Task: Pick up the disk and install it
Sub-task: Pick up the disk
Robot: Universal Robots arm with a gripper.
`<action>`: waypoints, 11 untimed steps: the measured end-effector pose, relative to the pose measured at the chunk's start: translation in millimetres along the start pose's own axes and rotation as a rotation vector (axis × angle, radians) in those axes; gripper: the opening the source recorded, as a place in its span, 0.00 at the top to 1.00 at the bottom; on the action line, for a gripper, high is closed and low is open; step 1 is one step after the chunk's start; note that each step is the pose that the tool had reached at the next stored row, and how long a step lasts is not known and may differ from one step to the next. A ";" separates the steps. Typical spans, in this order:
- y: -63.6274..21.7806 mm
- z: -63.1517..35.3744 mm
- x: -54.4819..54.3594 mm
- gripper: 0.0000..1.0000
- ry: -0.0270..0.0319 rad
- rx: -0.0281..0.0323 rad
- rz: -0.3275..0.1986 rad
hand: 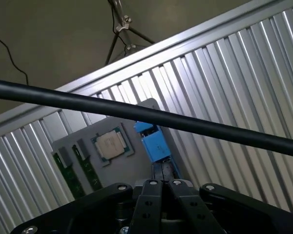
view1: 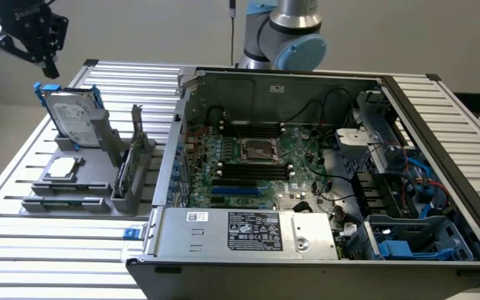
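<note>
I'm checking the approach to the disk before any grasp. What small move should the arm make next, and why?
Probably open the jaws: they are shut, hanging above the disk, which stands upright in its grey holder, and shut they cannot straddle its blue carrier.

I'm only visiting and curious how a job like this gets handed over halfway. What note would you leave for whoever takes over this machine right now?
Gripper: shut, holding nothing, hanging above the disk with a clear gap.
Disk: standing upright in the grey holder at the exterior view's left, beside the open computer case.
Done: nothing that shows; the disk is untouched.
Left: picking up the disk and installing it in the case.
</note>
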State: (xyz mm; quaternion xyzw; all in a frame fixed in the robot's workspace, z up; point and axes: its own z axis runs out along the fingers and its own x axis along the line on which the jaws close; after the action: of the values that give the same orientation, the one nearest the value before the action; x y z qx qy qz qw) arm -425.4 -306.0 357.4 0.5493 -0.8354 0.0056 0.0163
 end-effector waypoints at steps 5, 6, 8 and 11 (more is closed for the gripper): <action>2.9 -0.1 -2.3 0.89 0.0004 0.0012 -0.036; 3.6 -0.1 -2.9 0.89 0.0006 0.0015 -0.043; 4.8 -0.1 -4.0 0.89 0.0012 0.0021 -0.058; 6.0 -0.2 -5.0 0.89 0.0018 0.0030 -0.085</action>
State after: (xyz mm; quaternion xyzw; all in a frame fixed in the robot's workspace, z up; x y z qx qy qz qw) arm -428.9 -299.0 357.4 0.5843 -0.8113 0.0067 0.0164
